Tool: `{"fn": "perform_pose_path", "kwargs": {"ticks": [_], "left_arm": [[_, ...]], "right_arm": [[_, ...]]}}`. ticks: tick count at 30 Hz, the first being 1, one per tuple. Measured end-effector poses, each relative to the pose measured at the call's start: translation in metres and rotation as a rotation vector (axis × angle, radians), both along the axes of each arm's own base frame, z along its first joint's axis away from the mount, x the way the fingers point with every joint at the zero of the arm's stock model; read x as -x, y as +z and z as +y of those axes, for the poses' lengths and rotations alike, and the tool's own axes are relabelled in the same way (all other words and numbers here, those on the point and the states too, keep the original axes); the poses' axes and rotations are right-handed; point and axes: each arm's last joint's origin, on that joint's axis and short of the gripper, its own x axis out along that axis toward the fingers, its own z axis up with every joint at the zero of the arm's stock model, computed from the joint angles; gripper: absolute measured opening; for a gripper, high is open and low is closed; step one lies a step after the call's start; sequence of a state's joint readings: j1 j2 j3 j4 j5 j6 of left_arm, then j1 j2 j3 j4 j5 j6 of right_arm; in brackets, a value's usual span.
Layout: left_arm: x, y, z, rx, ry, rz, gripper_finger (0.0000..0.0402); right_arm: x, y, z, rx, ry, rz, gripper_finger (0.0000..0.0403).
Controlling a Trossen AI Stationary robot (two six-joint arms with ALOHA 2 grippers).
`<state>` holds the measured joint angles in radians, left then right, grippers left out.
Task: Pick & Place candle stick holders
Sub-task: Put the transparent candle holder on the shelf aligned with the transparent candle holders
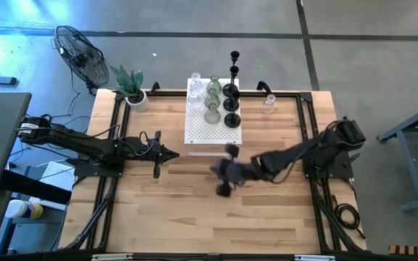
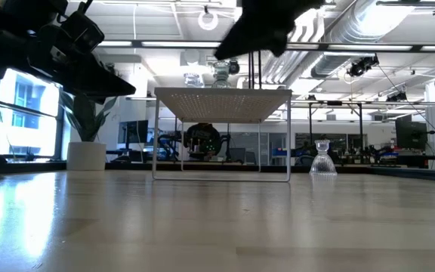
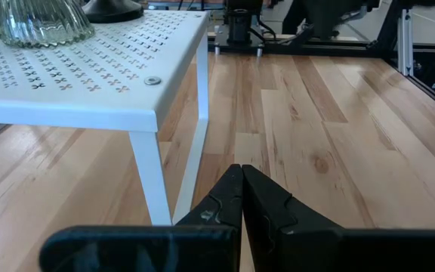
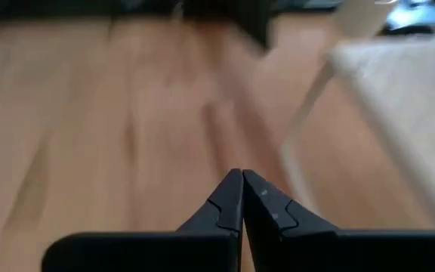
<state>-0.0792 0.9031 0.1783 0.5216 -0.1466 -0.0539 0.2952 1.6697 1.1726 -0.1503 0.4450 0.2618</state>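
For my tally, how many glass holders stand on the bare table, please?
1: a glass holder right of the white rack, near the far edge of the table; none seem hidden.

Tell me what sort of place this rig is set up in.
Probably an open-plan lab or workshop: exposed ceiling ducts and strip lighting, glass partitions with equipment benches behind the wooden table, and a standing fan on bare concrete floor.

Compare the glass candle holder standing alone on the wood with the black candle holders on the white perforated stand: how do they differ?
The lone glass holder is clear and squat; the black holders are opaque, with thin tall stems. The glass one stands directly on the table, far right of the stand; the black ones stand raised on the white perforated stand, beside other glass holders. All stand upright, and neither gripper holds any.
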Motion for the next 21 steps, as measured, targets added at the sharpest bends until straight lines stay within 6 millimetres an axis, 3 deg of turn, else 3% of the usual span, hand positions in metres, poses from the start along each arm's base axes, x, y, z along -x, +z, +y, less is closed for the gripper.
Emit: {"fn": "perform_pose_path", "kwargs": {"ticks": [5,9,12,15,21], "left_arm": [[0.0,0.0,0.0,0.0,0.0,0.001,0.0001],[0.0,0.0,0.0,0.0,0.0,0.0,0.0001],[0.0,0.0,0.0,0.0,0.001,0.0,0.0001],[0.0,0.0,0.0,0.0,0.002,-0.001,0.0001],[0.0,0.001,0.0,0.0,0.002,-0.009,0.0001]], "right_arm": [[0.038,-0.027,0.031,-0.052,0.038,0.065,0.0],[0.082,-0.051,0.028,-0.128,-0.037,0.048,0.0],[0.114,-0.06,0.01,-0.193,-0.159,0.002,0.0],[0.14,-0.061,-0.02,-0.245,-0.353,-0.061,0.0],[0.175,-0.046,-0.081,-0.227,-0.677,-0.127,0.0008]]}}
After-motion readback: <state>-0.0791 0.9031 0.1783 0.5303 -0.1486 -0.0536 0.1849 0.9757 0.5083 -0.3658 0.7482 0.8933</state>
